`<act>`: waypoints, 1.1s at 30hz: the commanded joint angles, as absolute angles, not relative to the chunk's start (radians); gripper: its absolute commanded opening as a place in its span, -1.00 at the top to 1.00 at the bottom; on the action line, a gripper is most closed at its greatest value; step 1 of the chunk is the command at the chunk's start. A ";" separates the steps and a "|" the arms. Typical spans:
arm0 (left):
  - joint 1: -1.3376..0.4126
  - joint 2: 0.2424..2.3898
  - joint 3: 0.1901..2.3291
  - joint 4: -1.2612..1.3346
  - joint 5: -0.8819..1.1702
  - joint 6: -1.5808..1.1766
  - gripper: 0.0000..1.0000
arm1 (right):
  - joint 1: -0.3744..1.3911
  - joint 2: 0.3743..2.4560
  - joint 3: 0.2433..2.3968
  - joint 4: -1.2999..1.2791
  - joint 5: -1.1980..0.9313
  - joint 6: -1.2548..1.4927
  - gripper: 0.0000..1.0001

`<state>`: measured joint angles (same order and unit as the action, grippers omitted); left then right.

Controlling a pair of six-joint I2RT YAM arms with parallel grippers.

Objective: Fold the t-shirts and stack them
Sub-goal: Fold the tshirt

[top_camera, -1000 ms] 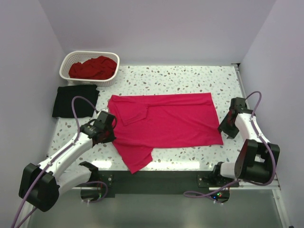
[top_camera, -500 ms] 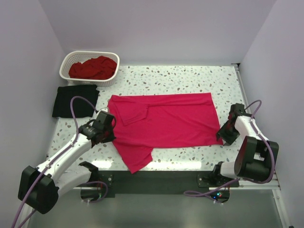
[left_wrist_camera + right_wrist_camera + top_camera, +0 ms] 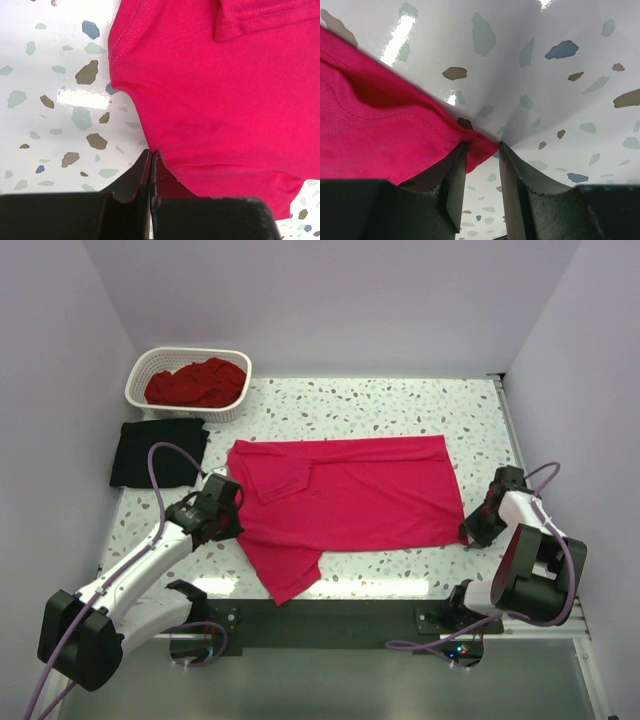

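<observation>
A bright pinkish-red t-shirt lies spread flat across the middle of the table. At its left edge, below the sleeve, my left gripper is shut, and in the left wrist view its tips pinch the hem of the shirt. My right gripper is at the shirt's near right corner. In the right wrist view that gripper is still open a little, with the corner of the fabric lying between its fingers. A black t-shirt lies folded at the left. A darker red one is bunched in the basket.
The white lattice basket stands at the back left corner. The terrazzo table has walls close on both sides. A dark strip with both arm bases runs along the near edge.
My right gripper has come down and toward the near edge, to the shirt's right corner, and its jaws have narrowed around it. The left arm and the shirts have not moved.
</observation>
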<state>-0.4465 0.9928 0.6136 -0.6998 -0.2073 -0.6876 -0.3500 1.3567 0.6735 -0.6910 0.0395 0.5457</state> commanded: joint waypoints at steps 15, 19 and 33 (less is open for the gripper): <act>-0.448 0.977 0.647 -0.684 -0.222 -0.683 0.99 | -0.360 1.364 0.652 -0.584 -0.018 0.543 0.73; -0.448 0.977 0.653 -0.692 -0.225 -0.687 0.99 | -0.368 1.364 0.658 -0.609 -0.006 0.535 1.00; -0.434 0.916 0.741 -0.865 -0.224 -0.669 1.00 | -0.376 1.184 0.790 -0.880 0.043 0.529 1.00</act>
<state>-0.4450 0.9409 0.6964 -0.7982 -0.2115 -0.6872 -0.3687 1.2243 0.7521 -0.8120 0.0135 0.5377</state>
